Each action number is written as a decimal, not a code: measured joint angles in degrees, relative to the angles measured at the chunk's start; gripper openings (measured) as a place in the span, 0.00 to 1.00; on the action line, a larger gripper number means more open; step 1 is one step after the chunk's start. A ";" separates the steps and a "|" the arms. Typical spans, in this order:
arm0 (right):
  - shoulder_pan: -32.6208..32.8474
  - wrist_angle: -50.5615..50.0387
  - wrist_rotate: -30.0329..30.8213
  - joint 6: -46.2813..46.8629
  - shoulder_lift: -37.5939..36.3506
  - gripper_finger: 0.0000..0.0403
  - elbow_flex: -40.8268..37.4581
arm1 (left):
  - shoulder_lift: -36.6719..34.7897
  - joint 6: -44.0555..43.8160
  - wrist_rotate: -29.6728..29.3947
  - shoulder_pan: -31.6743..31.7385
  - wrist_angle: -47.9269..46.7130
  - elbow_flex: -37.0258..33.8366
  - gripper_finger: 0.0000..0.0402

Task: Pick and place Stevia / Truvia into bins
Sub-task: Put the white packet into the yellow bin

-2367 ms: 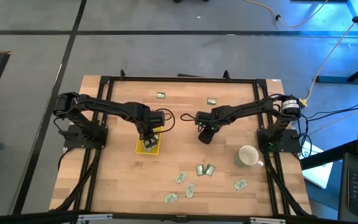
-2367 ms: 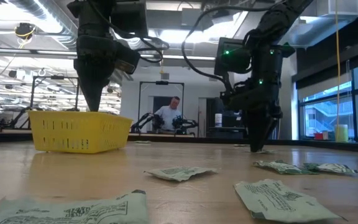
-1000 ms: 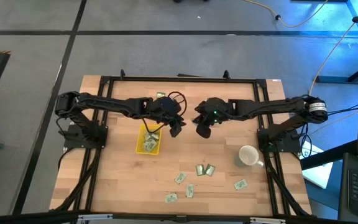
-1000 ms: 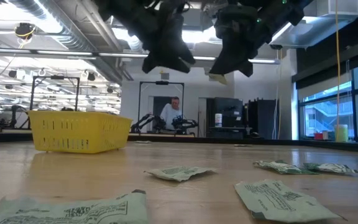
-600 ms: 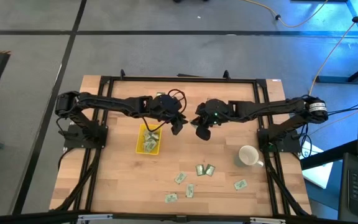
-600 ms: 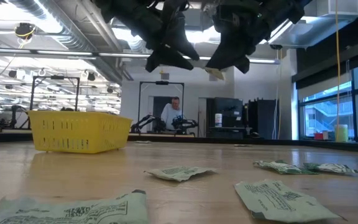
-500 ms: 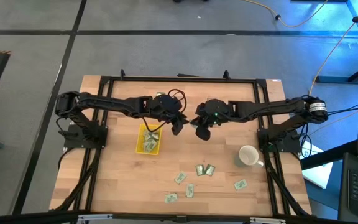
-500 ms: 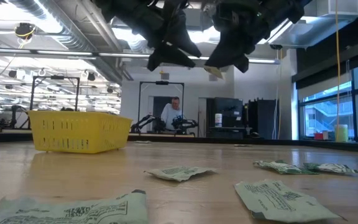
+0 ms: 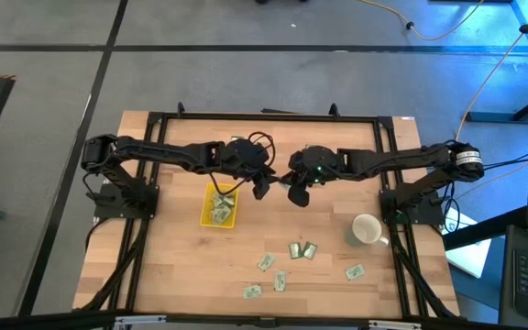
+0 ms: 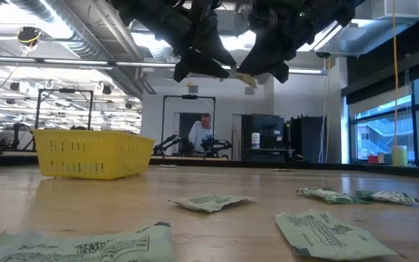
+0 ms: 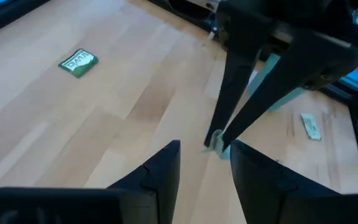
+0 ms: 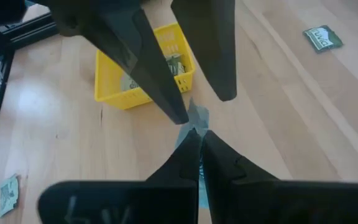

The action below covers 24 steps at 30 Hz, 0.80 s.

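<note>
Pale green-white paper sachet (image 12: 197, 116), small, flat, apparently creased, held in mid-air above table centre. Right gripper (image 12: 196, 138) pinches it, fingers nearly closed on its edge. Left gripper (image 11: 202, 157) opposite, slightly parted around the sachet. Yellow slotted plastic tray (image 9: 218, 205) sits left, with sachets inside. Loose sachets (image 9: 302, 249) lie near on wood-plank table (image 9: 172, 266).

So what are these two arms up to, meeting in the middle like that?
It looks like a mid-air handover. The right gripper is shut on a small sachet, holding it up above the table, and the open left gripper is placed around it. The yellow tray already holds a few sachets; others lie scattered on the table.
</note>
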 joint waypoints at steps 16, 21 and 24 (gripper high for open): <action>0.49 -0.17 0.02 -0.05 0.00 0.02 0.00 | 0.00 3.21 3.63 1.29 -3.34 0.00 0.45; 0.49 -0.09 0.01 -0.11 0.00 0.02 0.02 | -0.04 1.86 5.03 1.57 0.35 0.00 0.45; 0.49 -0.04 0.02 -0.11 -0.02 0.02 0.04 | -0.04 1.01 4.73 1.63 0.14 0.00 0.44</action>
